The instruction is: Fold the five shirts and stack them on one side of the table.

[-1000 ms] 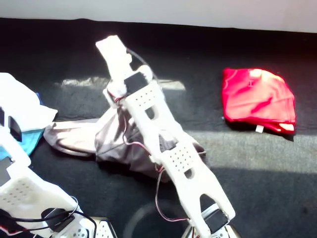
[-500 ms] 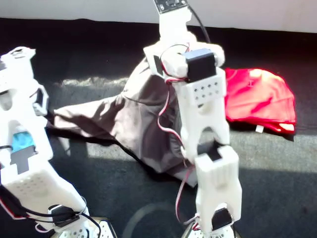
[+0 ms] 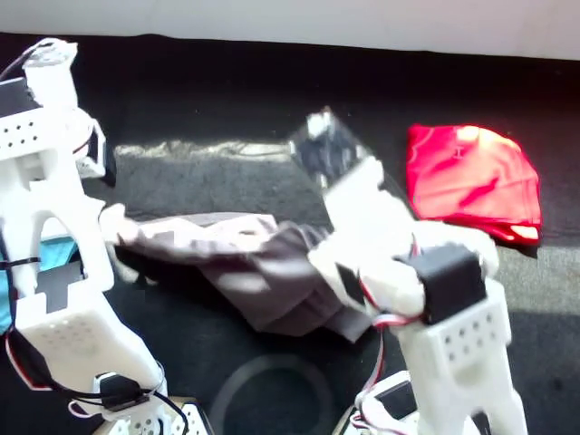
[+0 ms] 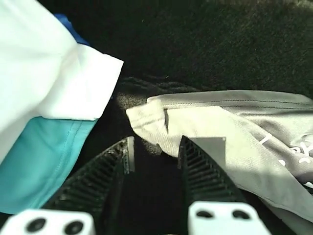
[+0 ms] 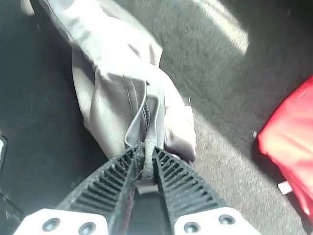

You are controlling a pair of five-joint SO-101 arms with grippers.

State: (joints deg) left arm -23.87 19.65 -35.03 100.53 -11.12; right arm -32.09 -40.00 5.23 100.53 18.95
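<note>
Counter (image 3: 227, 100): covered in dark fabric, with its far edge met by a pale wall (image 3: 362, 18). A wide strip of dark surface is seen along that far edge, behind all the shirts. More is seen in front of the red shirt, toward the near right.

Grey shirt (image 3: 263, 263): spread unfolded and rumpled across the middle of the counter. One end is stretched out toward the left arm (image 3: 54, 181). The other end is bunched under the right arm (image 3: 435, 299).

Red shirt (image 3: 471, 181): folded and laid flat at the far right, well apart from the pile on the left. It is separated from the grey shirt by a gap of counter. A small white tag is seen at its near edge.

White shirt (image 4: 44, 73): laid on top of a teal shirt (image 4: 39, 161) at the left side. Its corner is near the grey shirt's pale edge but apart from it. A blue edge (image 4: 68, 24) is seen beneath the white one.

Left end effector (image 4: 155, 147): held part open with nothing gripped, above dark counter right at the grey shirt's (image 4: 230, 122) corner. One finger is overlapped with the cloth edge; whether they touch cannot be told.

Right end effector (image 5: 146, 152): clamped narrow on a gathered fold of the grey shirt (image 5: 112, 98), with the cloth pinched between the ribbed pads. The red shirt (image 5: 293, 142) is seen well off to one side.
</note>
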